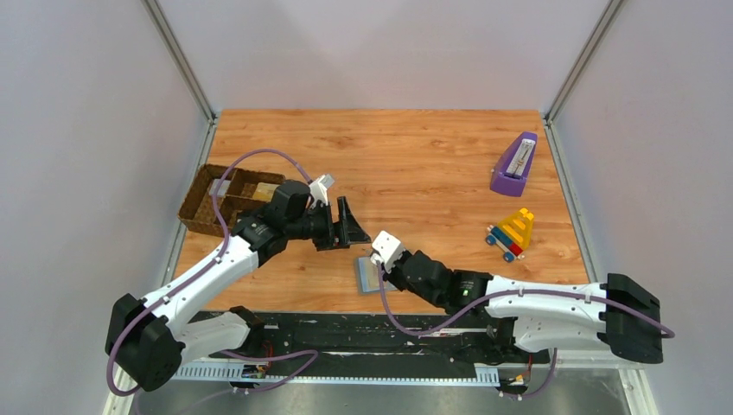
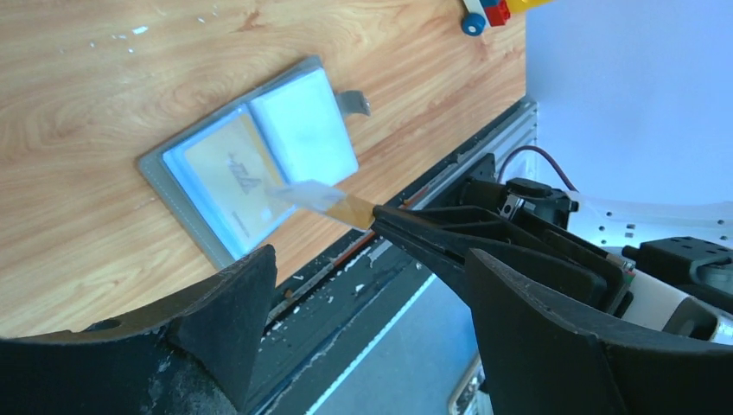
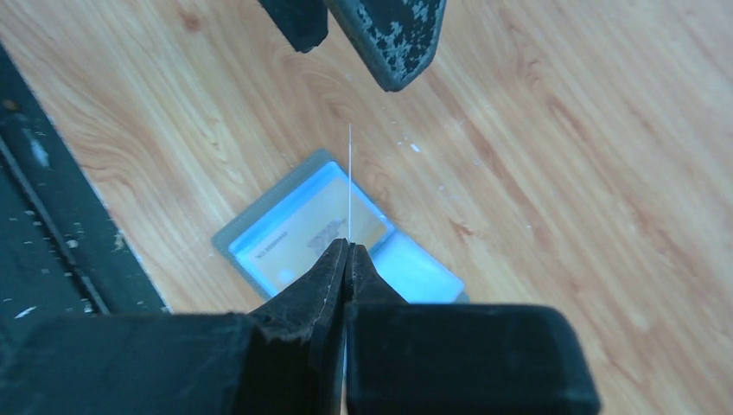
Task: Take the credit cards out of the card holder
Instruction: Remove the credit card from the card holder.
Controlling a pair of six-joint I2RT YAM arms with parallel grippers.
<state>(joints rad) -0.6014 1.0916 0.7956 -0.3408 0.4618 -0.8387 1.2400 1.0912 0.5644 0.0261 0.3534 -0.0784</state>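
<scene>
Right gripper [image 3: 349,248] is pinching one end of a tan credit card [image 2: 321,199], its long axis sticking straight out from the fingertips above the open card holder [image 2: 304,121]. The holder is lying flat near the table [image 1: 432,173] front edge. Left gripper [image 1: 352,227] is hovering spread wide, empty.

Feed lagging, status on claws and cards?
Right claw shut on a card. Left claw open, empty. Holder open, tan card inside. Nothing blocking.

Your right gripper [image 3: 348,246] pinches a thin card [image 3: 349,181], edge-on to you, over the open card holder [image 3: 415,268]. The holder lies flat on the table [image 3: 562,173] near the edge with the black rail [image 3: 52,216]. A tan card [image 3: 320,226] sits in one pocket. The left gripper's fingers [image 3: 393,39] hang apart at the top of your view.
</scene>
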